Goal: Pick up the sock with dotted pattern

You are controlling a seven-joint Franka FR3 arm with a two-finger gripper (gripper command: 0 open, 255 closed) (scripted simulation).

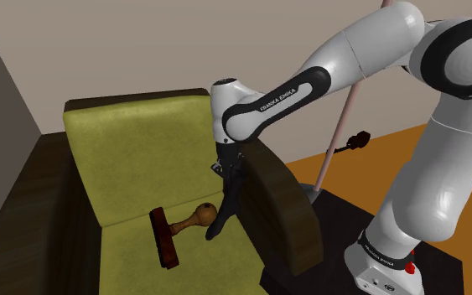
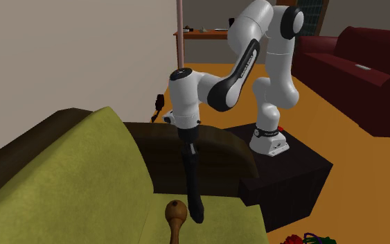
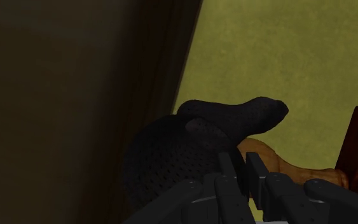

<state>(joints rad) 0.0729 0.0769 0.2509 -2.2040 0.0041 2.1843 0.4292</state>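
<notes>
A long black sock [image 1: 225,205] with a fine dotted texture hangs straight down from my gripper [image 1: 229,170], which is shut on its upper end. Its toe dangles just above the olive seat, beside the round knob of a wooden brush [image 1: 194,219]. In the second exterior view the sock [image 2: 193,184] drops from the gripper [image 2: 188,138] over the seat's front part. In the wrist view the fingers [image 3: 240,170] clasp the dotted fabric of the sock [image 3: 184,149], which bulges below them.
The olive armchair [image 1: 133,142] has dark brown armrests [image 1: 284,201] close to the hanging sock. The brush's dark reddish head [image 1: 165,239] lies on the seat. A pink pole [image 1: 343,117] stands behind the chair. My black stand [image 2: 290,173] is beside the armrest.
</notes>
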